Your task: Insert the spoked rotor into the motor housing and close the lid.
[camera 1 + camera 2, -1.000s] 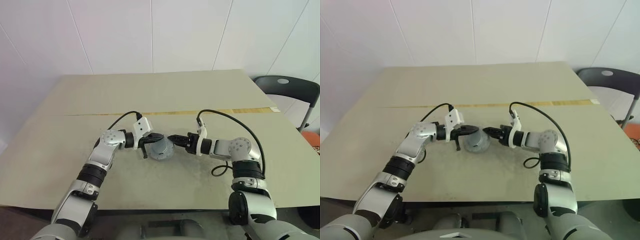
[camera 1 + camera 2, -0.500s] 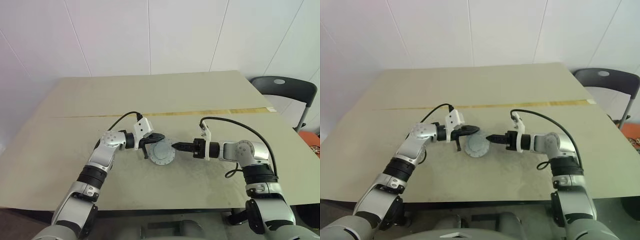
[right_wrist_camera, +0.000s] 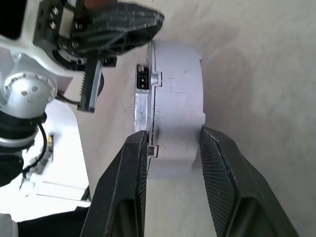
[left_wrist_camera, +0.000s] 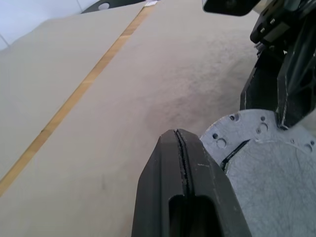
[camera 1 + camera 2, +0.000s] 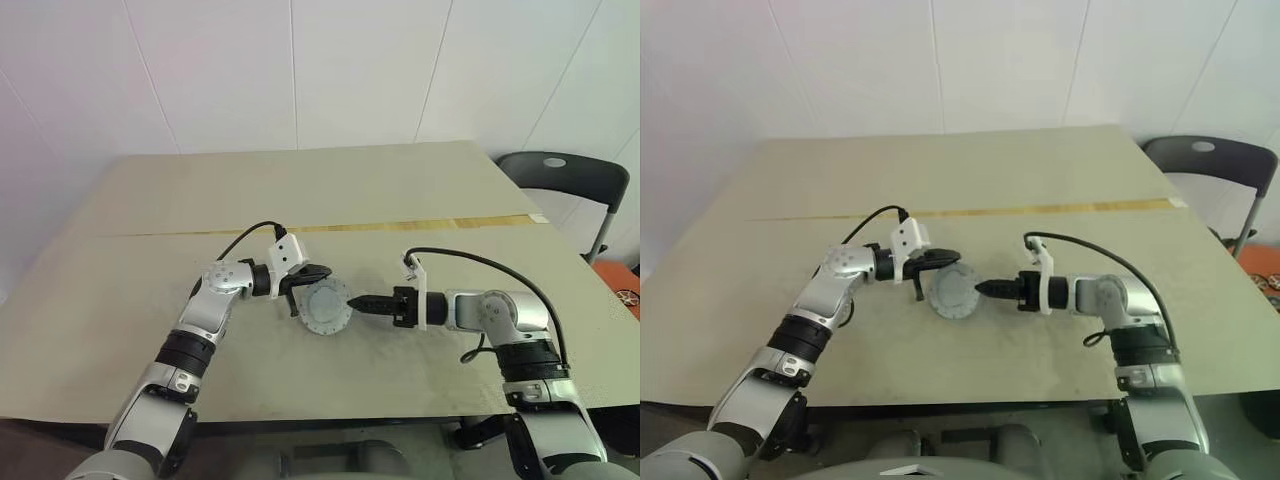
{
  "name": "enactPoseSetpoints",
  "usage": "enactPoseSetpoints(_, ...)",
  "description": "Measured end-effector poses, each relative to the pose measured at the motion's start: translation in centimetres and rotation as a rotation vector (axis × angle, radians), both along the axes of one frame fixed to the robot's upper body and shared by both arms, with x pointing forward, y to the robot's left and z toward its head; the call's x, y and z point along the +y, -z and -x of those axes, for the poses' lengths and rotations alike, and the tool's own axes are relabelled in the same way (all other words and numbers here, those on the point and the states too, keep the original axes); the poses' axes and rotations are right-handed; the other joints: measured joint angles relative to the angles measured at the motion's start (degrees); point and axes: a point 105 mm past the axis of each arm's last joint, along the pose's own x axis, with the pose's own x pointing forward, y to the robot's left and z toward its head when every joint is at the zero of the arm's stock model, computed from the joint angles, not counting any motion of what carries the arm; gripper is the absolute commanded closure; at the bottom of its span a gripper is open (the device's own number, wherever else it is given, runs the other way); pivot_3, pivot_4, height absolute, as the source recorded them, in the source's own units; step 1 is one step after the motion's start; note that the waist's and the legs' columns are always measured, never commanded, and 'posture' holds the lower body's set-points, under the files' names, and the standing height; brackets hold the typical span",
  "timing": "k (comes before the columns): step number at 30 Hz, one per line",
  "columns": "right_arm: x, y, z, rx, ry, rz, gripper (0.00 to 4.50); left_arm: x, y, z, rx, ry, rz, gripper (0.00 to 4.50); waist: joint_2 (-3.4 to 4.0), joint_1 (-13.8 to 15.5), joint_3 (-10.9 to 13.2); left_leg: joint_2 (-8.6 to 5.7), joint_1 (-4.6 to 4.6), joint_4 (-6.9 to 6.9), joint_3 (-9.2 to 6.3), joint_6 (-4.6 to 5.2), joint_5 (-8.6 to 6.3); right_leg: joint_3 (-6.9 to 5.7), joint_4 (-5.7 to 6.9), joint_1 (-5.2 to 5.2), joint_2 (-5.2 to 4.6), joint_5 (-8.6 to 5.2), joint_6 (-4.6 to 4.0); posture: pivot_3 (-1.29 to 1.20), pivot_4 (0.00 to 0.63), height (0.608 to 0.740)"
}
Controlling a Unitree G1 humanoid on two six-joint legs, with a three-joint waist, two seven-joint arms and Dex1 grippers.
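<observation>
Round grey metal motor housing, flange dotted with holes, above beige table (image 5: 400,200): right gripper (image 3: 173,145) clamps its edge; left gripper (image 5: 318,272), fingers pressed together, touches its far rim.

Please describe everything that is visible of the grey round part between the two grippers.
The grey round part looks like matt pale metal: a thick smooth drum with a thinner flat plate on one face, which has small holes around its rim and a small dark connector at its edge. It is tilted, with the plate facing up toward the head camera, above the table. The right gripper clamps it across its thickness. The shut left gripper is beside its rim; contact there is unclear.
</observation>
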Motion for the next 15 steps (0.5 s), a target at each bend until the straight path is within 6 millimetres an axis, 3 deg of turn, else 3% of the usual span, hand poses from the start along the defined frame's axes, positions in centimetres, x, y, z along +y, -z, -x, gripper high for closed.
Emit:
enactPoseSetpoints(5,0.5,0.7,0.6,0.031,-0.029,0.002,3.28,0.3,0.3,-0.3,0.005,-0.025,-0.007,4.5,-0.01,-1.17,0.01,0.11,0.07,0.0,-0.23,0.0,0.0,0.16,0.03,-0.08,0.56,0.04,-0.15,0.0,0.0,0.74)
enactPoseSetpoints(15,1.0,1.7,-0.8,0.161,0.105,-0.13,3.28,1.2,0.9,-1.0,-0.002,-0.096,-0.027,4.5,0.0,-1.2,0.01,0.07,0.06,0.03,-1.08,0.0,0.01,0.32,0.35,-0.34,1.11,0.2,-0.82,0.0,0.0,0.74)
